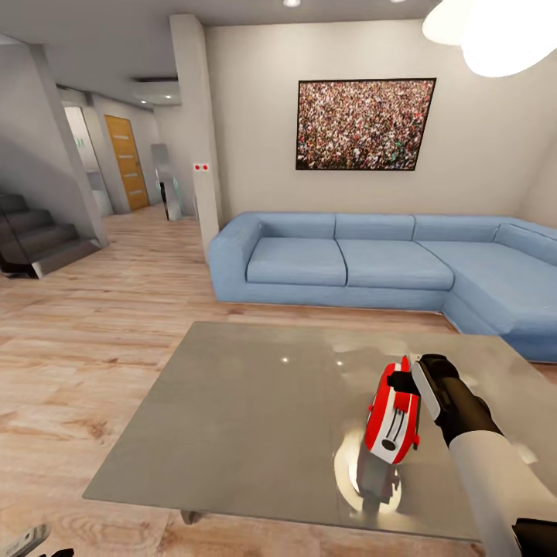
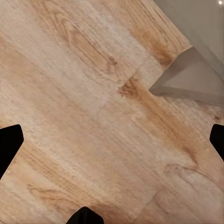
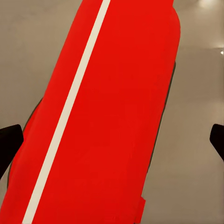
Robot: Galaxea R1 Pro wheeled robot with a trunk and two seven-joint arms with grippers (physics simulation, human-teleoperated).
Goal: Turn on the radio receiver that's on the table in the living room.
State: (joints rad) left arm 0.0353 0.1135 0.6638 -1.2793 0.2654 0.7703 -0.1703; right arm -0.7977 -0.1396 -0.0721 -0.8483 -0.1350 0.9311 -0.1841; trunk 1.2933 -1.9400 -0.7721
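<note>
Head view: our right tool touches the red radio on the desk, fingers apart; left tool also apart.

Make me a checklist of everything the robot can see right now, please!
Surface: table, grey and shiny, on a wood plank floor.
Job's things: radio receiver, red with a white band, on the table's right part.
Clutter: nothing seen.
Grippers: right tool sits right at the radio's top edge, fingers spread at the right wrist view's sides; contact cannot be told. Left tool open, low over the floor beside the table's corner.
Cables: nothing seen.
Surroundings: blue sofa, crowd picture, stairs, wooden door.
</note>
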